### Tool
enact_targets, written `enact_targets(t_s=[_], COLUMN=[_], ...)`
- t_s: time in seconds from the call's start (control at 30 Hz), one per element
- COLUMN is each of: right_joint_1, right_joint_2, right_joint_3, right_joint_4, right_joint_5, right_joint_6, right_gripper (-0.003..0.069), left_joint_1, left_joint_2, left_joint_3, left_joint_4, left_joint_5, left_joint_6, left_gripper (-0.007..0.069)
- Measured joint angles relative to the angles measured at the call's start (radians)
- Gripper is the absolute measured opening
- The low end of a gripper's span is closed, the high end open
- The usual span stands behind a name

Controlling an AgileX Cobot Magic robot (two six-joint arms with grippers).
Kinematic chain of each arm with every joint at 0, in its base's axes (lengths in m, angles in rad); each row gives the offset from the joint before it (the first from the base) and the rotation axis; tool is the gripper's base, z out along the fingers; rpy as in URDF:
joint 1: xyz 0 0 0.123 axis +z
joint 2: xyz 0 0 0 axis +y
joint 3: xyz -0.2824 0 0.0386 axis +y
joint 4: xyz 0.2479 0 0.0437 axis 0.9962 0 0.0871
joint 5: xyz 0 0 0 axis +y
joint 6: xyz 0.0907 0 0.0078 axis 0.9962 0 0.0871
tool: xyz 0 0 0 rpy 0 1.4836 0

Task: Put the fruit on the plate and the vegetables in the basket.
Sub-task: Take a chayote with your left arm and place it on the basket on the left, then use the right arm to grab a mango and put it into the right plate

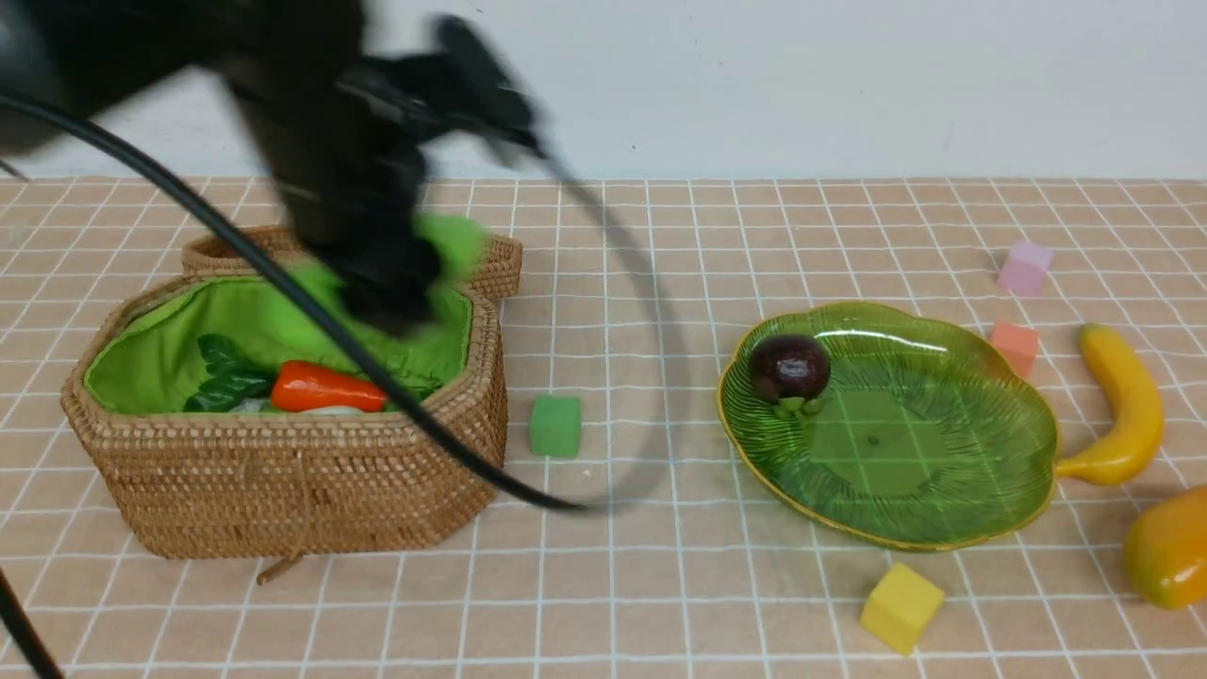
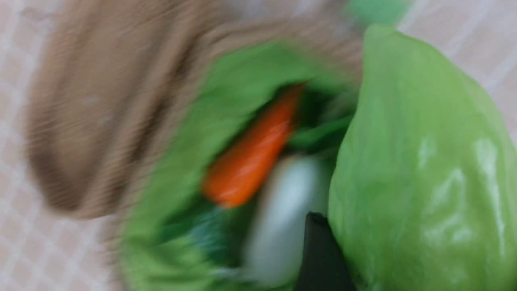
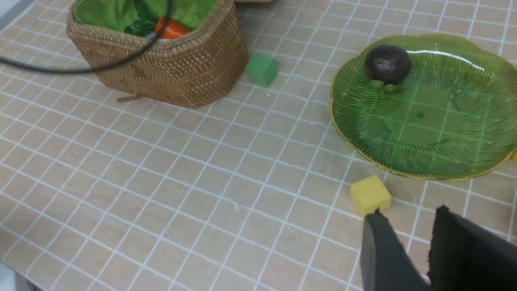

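Note:
My left gripper (image 1: 405, 283), blurred with motion, hangs over the open basket (image 1: 283, 490), shut on the bumpy light-green gourd (image 1: 457, 247). In the left wrist view the gourd (image 2: 420, 161) fills the side next to one black finger (image 2: 319, 250). Below it, on the green lining, lie the carrot (image 2: 254, 157) and the white radish (image 2: 282, 218). The mangosteen (image 1: 790, 368) sits on the green plate (image 1: 943, 490). The banana (image 1: 1127, 405) and the mango (image 1: 1169, 547) lie on the table right of the plate. My right gripper (image 3: 408, 212) hovers open and empty high above the table.
Foam cubes lie about: a green cube (image 1: 555, 426) between basket and plate, a yellow cube (image 1: 901, 606) in front of the plate, an orange cube (image 1: 1016, 344) and a pink cube (image 1: 1025, 267) behind it. The basket lid (image 1: 500, 264) lies folded back. A black cable (image 1: 453, 443) crosses the basket.

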Motion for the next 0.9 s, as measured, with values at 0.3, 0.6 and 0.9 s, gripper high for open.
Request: enact_targets(t_s=[0.3, 0.6, 0.9], right_joint_1=[0.0, 0.0, -0.053], right_joint_2=[0.01, 0.199, 0.471], right_joint_3=[0.0, 0.0, 0.0], right_joint_4=[0.006, -0.093, -0.284], right_joint_5=[-0.014, -0.044, -0.081], right_joint_6=[0.011, 0.081, 0.206], right_gripper=[0.0213, 0.0219, 0.023], left_joint_1=[0.185, 0.152, -0.095], left_joint_2=[0.075, -0.007, -0.294], left_joint_3=[0.004, 0.008, 0.125], left_joint_4=[-0.082, -0.27, -0.273], left_joint_5=[-0.082, -0.064, -0.002], left_joint_6=[0.144, -0.102, -0.41], left_gripper=[0.0562, 0.0496, -0.0013])
